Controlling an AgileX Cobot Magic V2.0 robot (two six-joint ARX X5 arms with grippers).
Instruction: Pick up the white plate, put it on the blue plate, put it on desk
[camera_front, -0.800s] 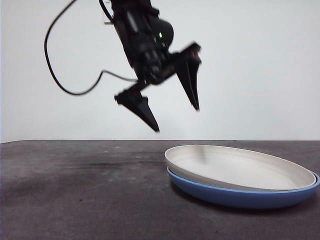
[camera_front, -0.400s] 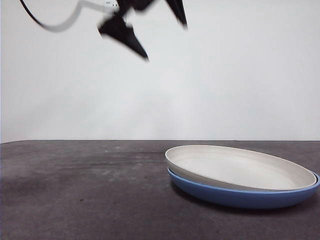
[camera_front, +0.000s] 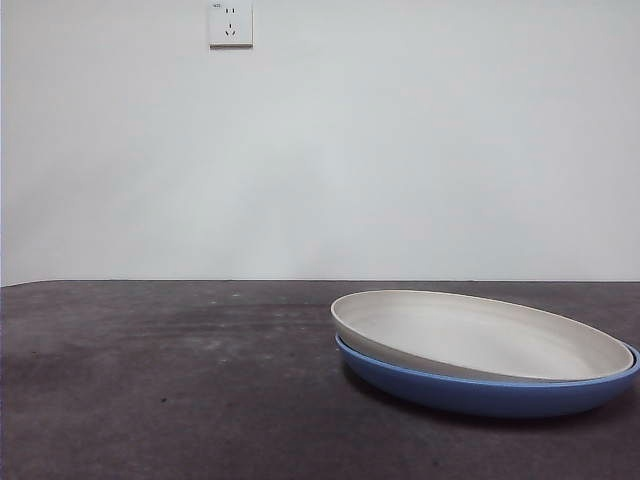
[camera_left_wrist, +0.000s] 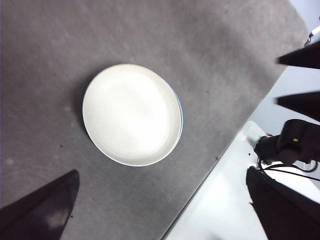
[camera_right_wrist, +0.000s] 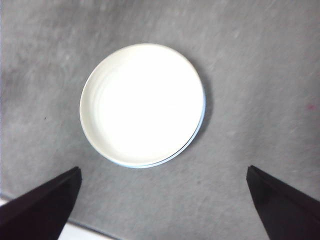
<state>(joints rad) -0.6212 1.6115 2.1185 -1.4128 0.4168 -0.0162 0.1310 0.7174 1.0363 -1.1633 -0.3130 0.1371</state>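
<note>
The white plate (camera_front: 470, 335) lies stacked on the blue plate (camera_front: 480, 392) on the desk (camera_front: 160, 390), at the right in the front view. From above, the white plate (camera_left_wrist: 131, 114) (camera_right_wrist: 141, 104) covers the blue plate almost fully; only a thin blue edge (camera_left_wrist: 180, 115) (camera_right_wrist: 202, 117) shows. My left gripper (camera_left_wrist: 162, 210) is open and empty, high above the desk. My right gripper (camera_right_wrist: 162, 205) is open and empty, also high above the plates. Neither gripper shows in the front view.
A wall socket (camera_front: 230, 24) sits high on the white wall. The desk's edge and the other arm's jaws and base (camera_left_wrist: 295, 145) show at one side of the left wrist view.
The arm that hung above the desk left of the plates has risen out of the front view. The plates have not moved.
</note>
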